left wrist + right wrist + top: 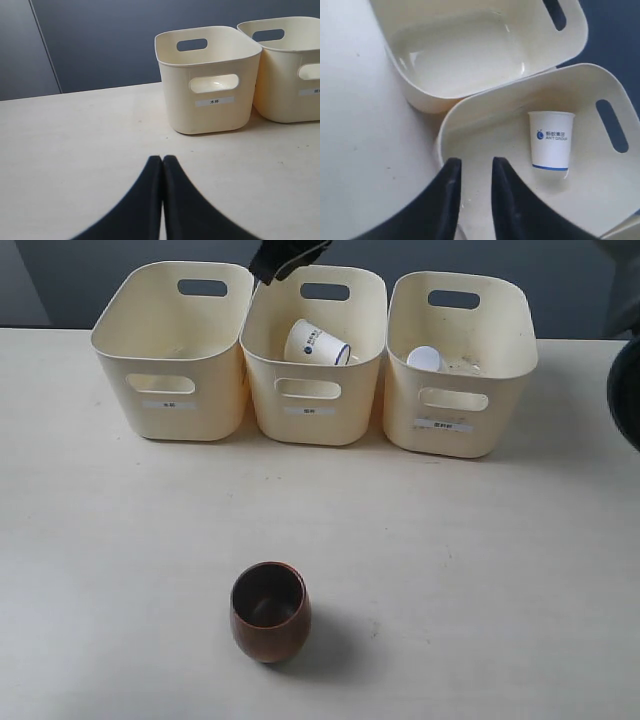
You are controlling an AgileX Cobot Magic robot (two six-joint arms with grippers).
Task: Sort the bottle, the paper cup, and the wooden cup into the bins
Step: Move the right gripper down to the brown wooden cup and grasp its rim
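The wooden cup (270,610) stands upright on the table, near the front and apart from both grippers. The paper cup (316,344) lies tilted inside the middle bin (312,410); in the right wrist view the paper cup (551,145) is beside my right gripper (476,162), which hangs open and empty over that bin's (445,125) near rim. In the exterior view my right gripper (285,258) shows at the top. The bottle's white cap (424,358) shows in the right bin (455,410). My left gripper (162,159) is shut, low over the table.
The left bin (170,390) holds nothing; in the left wrist view this left bin (210,110) stands ahead of my shut fingers, with the middle bin (287,95) to its right. A dark arm part (625,390) hangs at the right edge.
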